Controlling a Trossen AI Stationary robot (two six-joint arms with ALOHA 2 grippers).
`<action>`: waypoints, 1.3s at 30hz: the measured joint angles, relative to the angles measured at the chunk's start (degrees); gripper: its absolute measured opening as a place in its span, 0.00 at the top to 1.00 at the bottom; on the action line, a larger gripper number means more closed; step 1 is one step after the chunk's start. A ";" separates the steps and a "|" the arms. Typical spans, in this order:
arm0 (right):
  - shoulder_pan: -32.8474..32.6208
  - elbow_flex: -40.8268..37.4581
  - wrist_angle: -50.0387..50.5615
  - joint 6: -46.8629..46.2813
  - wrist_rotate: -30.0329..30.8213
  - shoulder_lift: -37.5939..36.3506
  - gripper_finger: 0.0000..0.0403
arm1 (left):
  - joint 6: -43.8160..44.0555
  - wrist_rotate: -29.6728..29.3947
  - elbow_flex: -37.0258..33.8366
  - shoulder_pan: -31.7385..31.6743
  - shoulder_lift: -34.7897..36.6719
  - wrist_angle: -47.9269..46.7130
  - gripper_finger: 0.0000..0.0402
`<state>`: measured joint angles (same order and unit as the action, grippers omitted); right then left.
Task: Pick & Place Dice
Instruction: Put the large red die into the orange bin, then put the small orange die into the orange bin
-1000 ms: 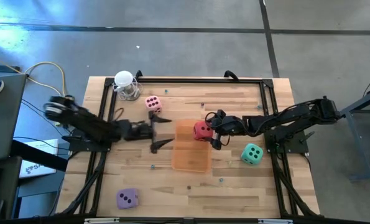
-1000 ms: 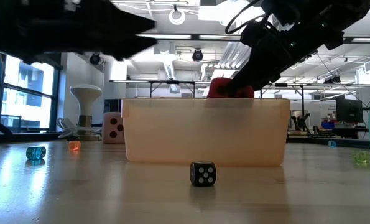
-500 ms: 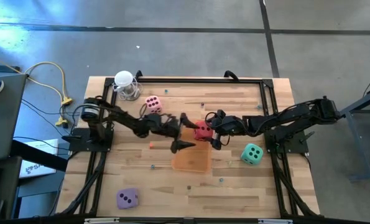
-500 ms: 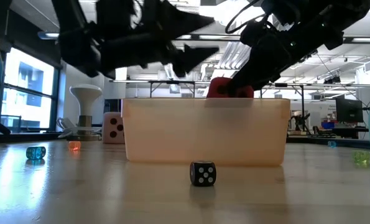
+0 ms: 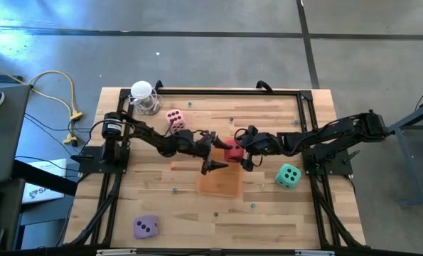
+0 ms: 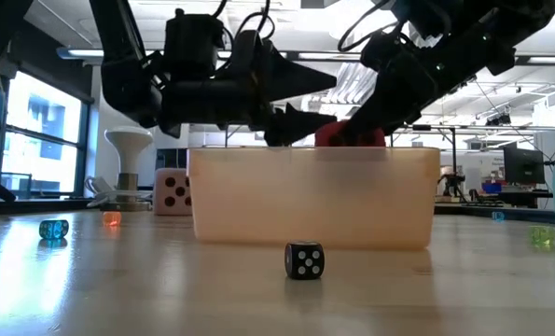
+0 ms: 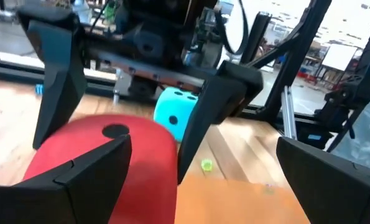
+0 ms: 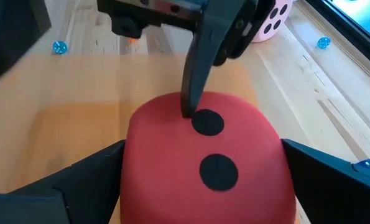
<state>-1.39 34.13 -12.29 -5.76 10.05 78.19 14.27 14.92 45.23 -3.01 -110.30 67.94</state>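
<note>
The right gripper (image 5: 245, 151) has its two dark fingers spread wide, one on each side of the soft red cube with dark dots (image 5: 232, 150). It holds this red die up above the far end of the flat see-through orange tray (image 5: 221, 183). The left gripper (image 5: 215, 151) is wide open too and holds nothing. One of its fingertips (image 8: 189, 102) touches the top of the red die.

The pink die (image 5: 174, 118) sits on the wooden table (image 5: 197, 213) near a white stand (image 5: 143, 97). The teal-green die (image 5: 288, 176) lies beside the right arm. The lilac die (image 5: 145, 227) rests near the front left corner, well apart from the tray.
</note>
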 joint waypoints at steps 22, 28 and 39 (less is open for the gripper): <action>-1.49 0.02 -5.18 5.95 -2.74 -0.26 0.01 | 0.38 0.46 0.01 0.01 0.00 -1.88 0.03; -6.63 0.02 -6.54 9.70 10.11 -0.74 0.01 | -2.42 14.30 0.00 -1.32 3.44 -1.55 0.03; -17.28 0.02 -6.01 9.76 25.09 -5.47 0.01 | -5.49 24.50 -0.48 -4.69 16.73 -21.06 0.03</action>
<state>-18.67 34.15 -18.31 4.00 35.14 72.72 8.78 39.42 44.75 -7.70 -93.57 46.88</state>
